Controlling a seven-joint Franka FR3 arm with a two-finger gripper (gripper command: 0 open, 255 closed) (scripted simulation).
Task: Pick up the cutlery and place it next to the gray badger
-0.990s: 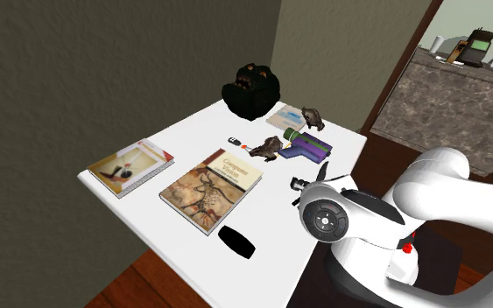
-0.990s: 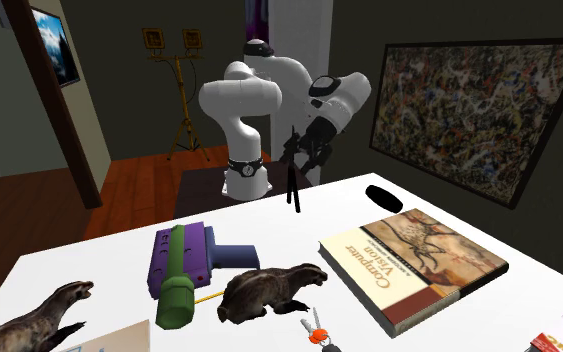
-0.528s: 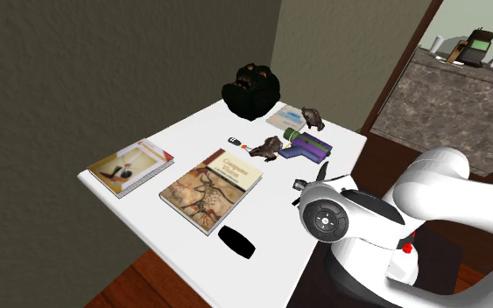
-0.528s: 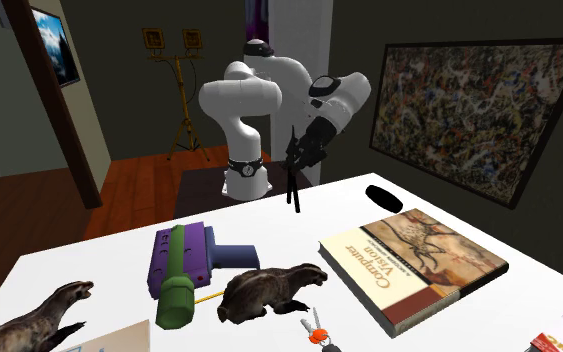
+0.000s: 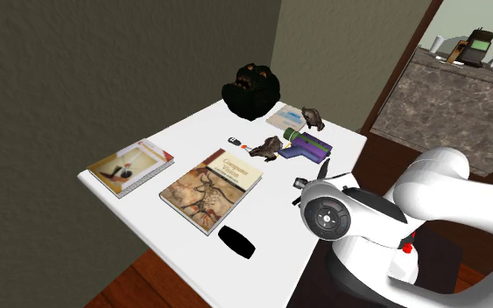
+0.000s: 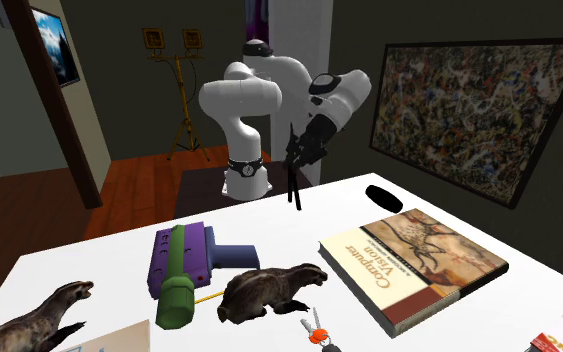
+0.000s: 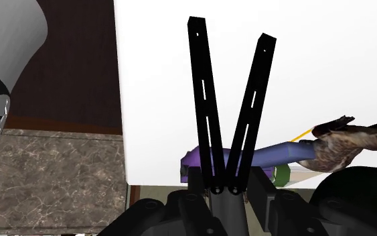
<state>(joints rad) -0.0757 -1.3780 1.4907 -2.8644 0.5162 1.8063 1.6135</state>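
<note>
The cutlery is a pair of black tongs (image 7: pixel 230 100), two thin arms spread in a V; they stick out from between my fingers over the white table (image 7: pixel 327 60). My gripper (image 7: pixel 227 186) is shut on their hinged end. In the second exterior view the tongs (image 6: pixel 293 185) hang tips down from the gripper (image 6: pixel 295 150) just above the table edge nearest the stand. The shoulder view has the gripper (image 5: pixel 306 183) holding the tongs (image 5: pixel 321 171). A dark brown badger (image 6: pixel 269 288) lies mid-table, a greyer one (image 6: pixel 39 312) at the corner.
A purple and green tool (image 6: pixel 181 265) lies between the tongs and the badgers. A thick book (image 6: pixel 414 262), keys (image 6: pixel 315 328), a black oval object (image 5: pixel 235 241), a magazine (image 5: pixel 130 166) and a black plush head (image 5: pixel 251 90) also sit on the table.
The fingers have shut on the tongs, and the hand has risen slightly with them. Nothing else on the table has moved.
</note>
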